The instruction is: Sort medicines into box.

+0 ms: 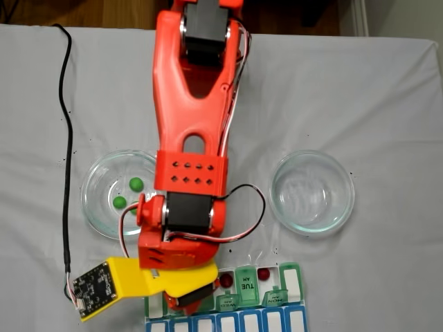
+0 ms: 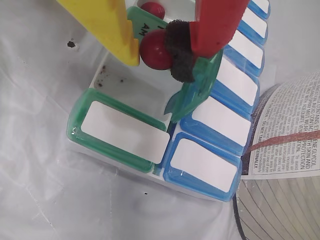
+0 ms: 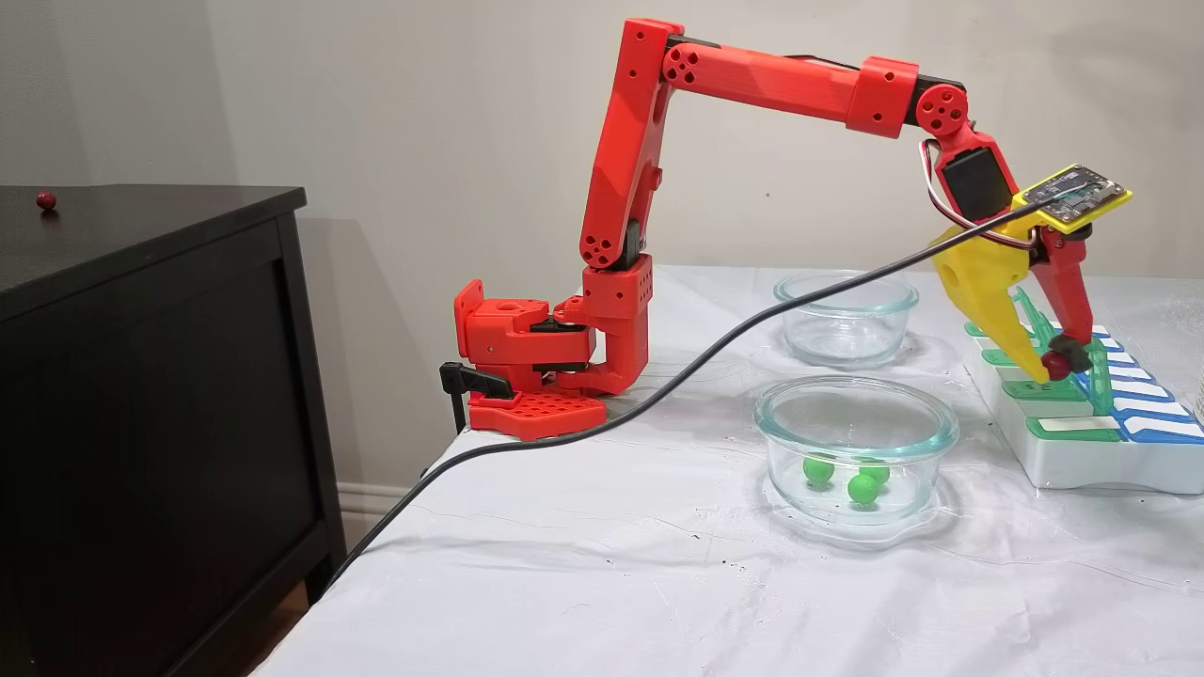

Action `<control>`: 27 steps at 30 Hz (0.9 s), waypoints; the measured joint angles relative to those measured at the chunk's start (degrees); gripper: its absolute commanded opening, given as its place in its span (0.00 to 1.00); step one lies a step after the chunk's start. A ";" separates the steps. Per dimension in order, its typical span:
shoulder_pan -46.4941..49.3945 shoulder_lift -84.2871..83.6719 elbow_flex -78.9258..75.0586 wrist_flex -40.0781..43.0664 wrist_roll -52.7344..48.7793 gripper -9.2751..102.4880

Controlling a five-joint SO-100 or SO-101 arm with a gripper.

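Pill box (image 2: 125,131) — red ball (image 2: 155,50) in pincer (image 2: 159,51)

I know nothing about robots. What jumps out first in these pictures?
A bright red arm reaches across the white table, its gripper pinching a dark red ball over an open slot of the pill box. Nearby, a glass dish holds green balls; a second dish beside it looks empty.

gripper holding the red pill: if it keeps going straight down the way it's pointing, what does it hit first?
Most likely the white floor of the open compartment in the pill organizer, directly under the gripper and its red pill. The raised green lid sits close beside; depth is unclear.
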 measured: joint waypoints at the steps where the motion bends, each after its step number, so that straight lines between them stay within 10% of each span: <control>1: 0.00 -0.18 0.00 -0.09 -0.44 0.08; 27: 0.53 -2.55 -0.09 -2.11 -5.54 0.23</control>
